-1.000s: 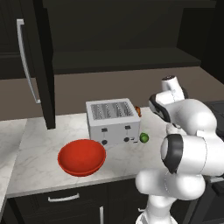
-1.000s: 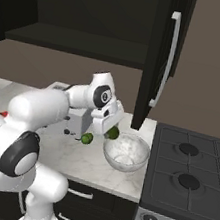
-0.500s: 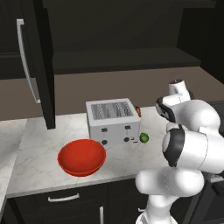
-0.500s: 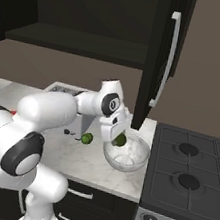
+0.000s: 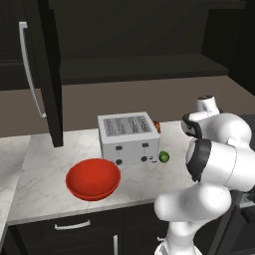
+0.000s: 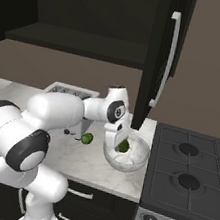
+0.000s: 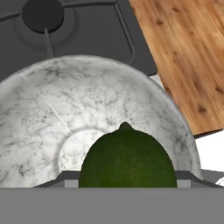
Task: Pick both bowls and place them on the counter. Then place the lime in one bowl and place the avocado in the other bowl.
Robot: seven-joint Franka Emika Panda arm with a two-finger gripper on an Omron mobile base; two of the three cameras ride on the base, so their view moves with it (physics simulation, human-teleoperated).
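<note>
Hand view: the avocado (image 7: 127, 159) is clamped in the gripper (image 6: 121, 143) over the white marbled bowl (image 6: 125, 155); in the left base view the red bowl (image 5: 92, 179) and lime (image 5: 164, 157) are seen on the counter (image 5: 45, 169) beside the toaster (image 5: 129, 138).

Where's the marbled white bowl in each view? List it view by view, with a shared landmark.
Left base view: hidden behind the arm, at the counter's right end.
Right base view: marbled bowl at centre, on the counter beside the stove.
Hand view: marbled bowl spans the frame, below the stove.
Landmark: the stove, in the right base and hand views.
</note>
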